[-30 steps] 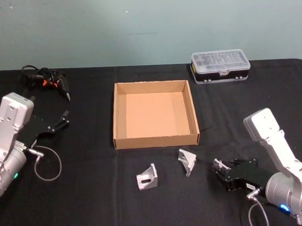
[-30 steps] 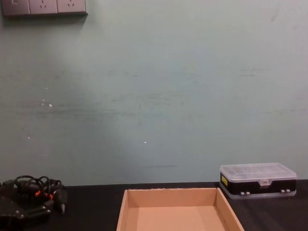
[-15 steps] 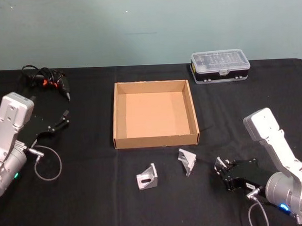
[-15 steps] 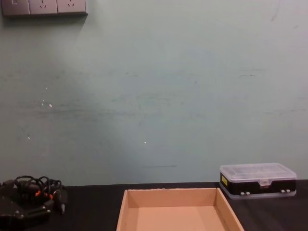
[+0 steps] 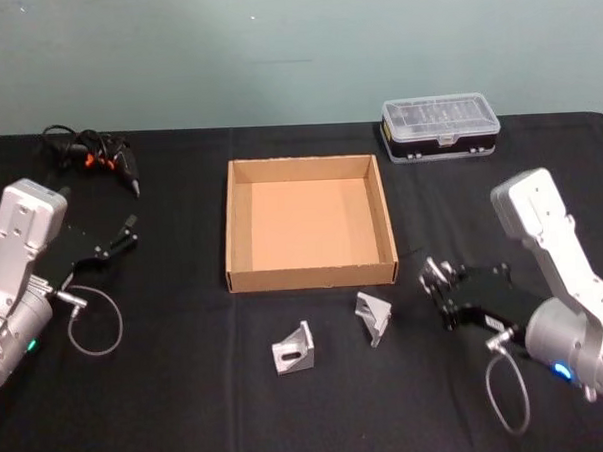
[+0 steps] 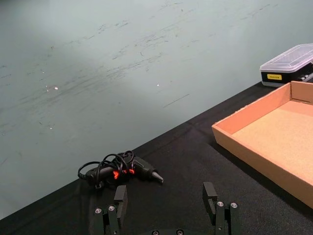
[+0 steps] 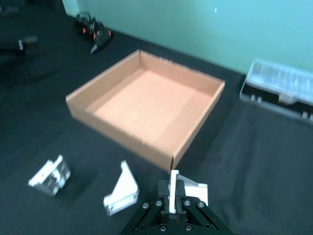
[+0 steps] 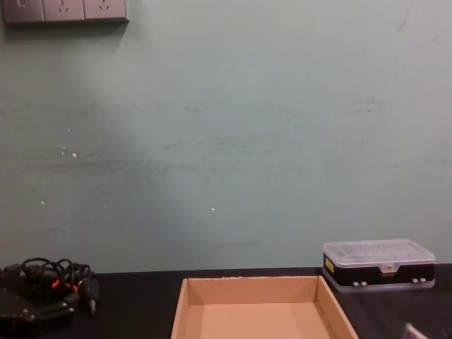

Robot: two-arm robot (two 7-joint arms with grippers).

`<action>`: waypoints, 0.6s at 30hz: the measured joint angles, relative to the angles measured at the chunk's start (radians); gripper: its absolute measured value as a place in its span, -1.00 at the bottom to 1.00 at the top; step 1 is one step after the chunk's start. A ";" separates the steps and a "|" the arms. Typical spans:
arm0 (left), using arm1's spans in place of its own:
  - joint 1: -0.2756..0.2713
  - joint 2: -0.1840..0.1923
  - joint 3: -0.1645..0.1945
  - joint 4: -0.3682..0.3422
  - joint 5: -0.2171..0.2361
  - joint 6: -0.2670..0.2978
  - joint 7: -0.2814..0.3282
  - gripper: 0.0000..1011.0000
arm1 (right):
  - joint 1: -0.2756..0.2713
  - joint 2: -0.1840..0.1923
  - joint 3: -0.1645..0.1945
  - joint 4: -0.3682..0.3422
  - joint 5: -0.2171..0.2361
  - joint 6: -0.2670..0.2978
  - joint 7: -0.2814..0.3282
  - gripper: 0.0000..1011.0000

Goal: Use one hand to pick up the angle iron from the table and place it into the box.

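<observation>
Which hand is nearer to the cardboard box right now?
Right. The right hand hangs just off the front right corner of the box, gripping an angle iron; the left hand sits open, well out to its left.

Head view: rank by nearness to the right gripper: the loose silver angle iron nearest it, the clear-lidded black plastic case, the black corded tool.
1. Loose silver angle iron, just left of the right gripper, which grips another.
2. Clear-lidded black plastic case, far back.
3. Black corded tool, far left.
</observation>
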 joint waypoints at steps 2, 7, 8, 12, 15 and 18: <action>0.000 0.000 0.000 0.000 0.000 0.000 0.000 1.00 | 0.032 -0.012 -0.005 0.014 -0.011 -0.004 0.010 -0.84; 0.000 0.000 0.000 0.000 0.000 0.000 0.000 1.00 | 0.124 -0.046 -0.027 0.066 -0.036 -0.010 0.042 -0.84; 0.000 0.000 0.000 0.000 0.000 0.000 0.000 1.00 | 0.139 -0.052 -0.031 0.076 -0.039 -0.010 0.048 -0.84; 0.000 0.000 0.000 0.000 0.000 0.000 0.000 1.00 | 0.214 -0.079 -0.053 0.135 -0.060 -0.015 0.077 -0.84; 0.000 0.000 0.000 0.000 0.000 0.000 0.000 1.00 | 0.282 -0.110 -0.074 0.208 -0.078 -0.017 0.105 -0.84; 0.000 0.000 0.000 0.000 0.000 0.000 0.000 1.00 | 0.334 -0.137 -0.092 0.271 -0.093 -0.020 0.124 -0.84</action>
